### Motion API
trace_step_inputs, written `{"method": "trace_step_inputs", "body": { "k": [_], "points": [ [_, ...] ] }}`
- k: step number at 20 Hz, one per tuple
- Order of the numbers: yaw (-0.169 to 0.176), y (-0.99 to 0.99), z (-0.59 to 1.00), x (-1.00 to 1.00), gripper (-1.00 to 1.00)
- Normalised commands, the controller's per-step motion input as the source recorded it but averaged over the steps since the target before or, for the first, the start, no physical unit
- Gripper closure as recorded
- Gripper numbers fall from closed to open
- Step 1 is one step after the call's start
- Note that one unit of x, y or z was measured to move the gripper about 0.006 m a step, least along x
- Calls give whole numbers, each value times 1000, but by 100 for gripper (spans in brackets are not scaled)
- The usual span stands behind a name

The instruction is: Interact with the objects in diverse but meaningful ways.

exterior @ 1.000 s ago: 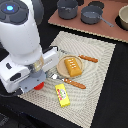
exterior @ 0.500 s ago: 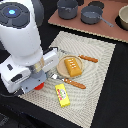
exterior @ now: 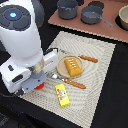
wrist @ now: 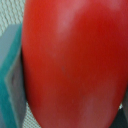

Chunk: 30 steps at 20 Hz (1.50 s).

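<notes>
Since the two older pictures and this one look almost the same, you can see that not much has moved — the arm has stayed low at the lower left of the frame, over the corner of the woven mat (exterior: 102, 75). To me that means the grab is still being made and a lift could come next.

Look at the wrist view: the red tomato (wrist: 75, 65) fills nearly all of it, and a teal finger pad (wrist: 11, 80) is at its side. So the gripper (exterior: 36, 85) is still closing around the tomato. In the exterior view you see just a bit of red (exterior: 38, 86) peeking out under the white arm, close to the mat.

Your other toys sit apart from it:
- the dotted bread block (exterior: 72, 66) on the round plate (exterior: 61, 69), middle of the frame
- the yellow packet (exterior: 62, 94) below it, on the mat
- the knife (exterior: 85, 57) and the fork (exterior: 70, 81) beside the plate

The grey pots (exterior: 80, 11) wait at the top — far from your arm.
</notes>
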Motion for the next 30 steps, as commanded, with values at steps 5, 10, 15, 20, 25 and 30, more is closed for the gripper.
{"method": "trace_step_inputs", "body": {
  "k": [5,10,15,20,25,30],
  "points": [
    [0,227,1000,-1,100],
    [0,502,1000,3,100],
    [0,726,1000,71,100],
    [0,916,993,169,100],
    [3,944,769,172,100],
    [0,952,542,136,100]
  ]
}}
